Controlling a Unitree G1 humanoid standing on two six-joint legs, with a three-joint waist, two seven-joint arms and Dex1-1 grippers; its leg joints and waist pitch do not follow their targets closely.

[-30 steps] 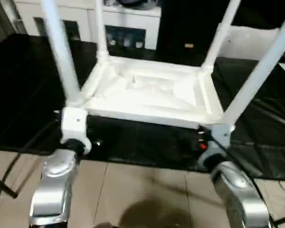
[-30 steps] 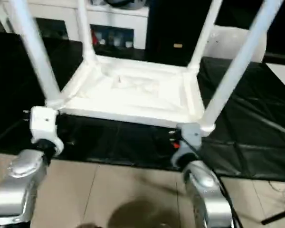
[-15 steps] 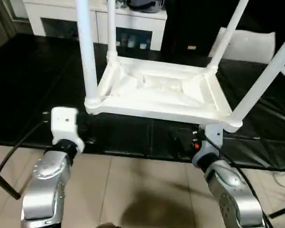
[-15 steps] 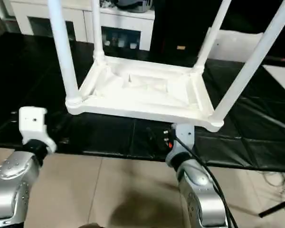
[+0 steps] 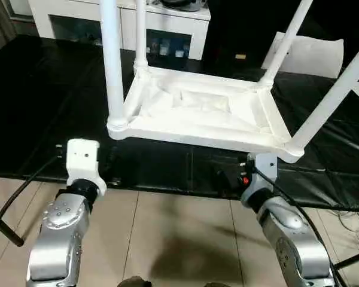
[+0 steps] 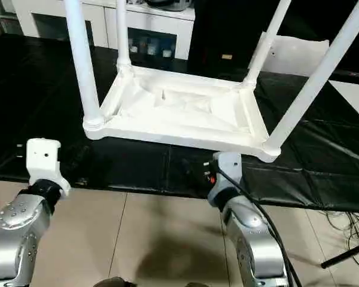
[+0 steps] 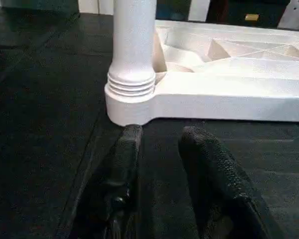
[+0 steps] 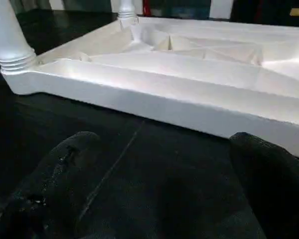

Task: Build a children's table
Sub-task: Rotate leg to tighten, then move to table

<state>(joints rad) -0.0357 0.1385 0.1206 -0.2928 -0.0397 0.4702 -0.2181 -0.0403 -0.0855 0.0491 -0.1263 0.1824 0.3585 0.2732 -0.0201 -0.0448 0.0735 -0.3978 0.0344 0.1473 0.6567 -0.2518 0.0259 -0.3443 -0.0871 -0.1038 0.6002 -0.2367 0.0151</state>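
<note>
Landmark: children's table (image 5: 203, 113), upside down on the mat (image 5: 42, 113), all four legs (image 5: 110, 54) standing up from its corner sockets. Cabinets (image 5: 78, 15) behind the table, past the mat's far edge. Flat panel (image 5: 308, 54) behind the table, toward its right corner. Bare floor (image 5: 179, 239) in front of the table. Left gripper (image 7: 159, 149) just in front of the table's near left corner; right gripper (image 8: 164, 164) just in front of its near right edge, neither touching it.

Head eyes look down from above over the upturned table (image 5: 197, 113); wrist cameras face its near edge low, close.
</note>
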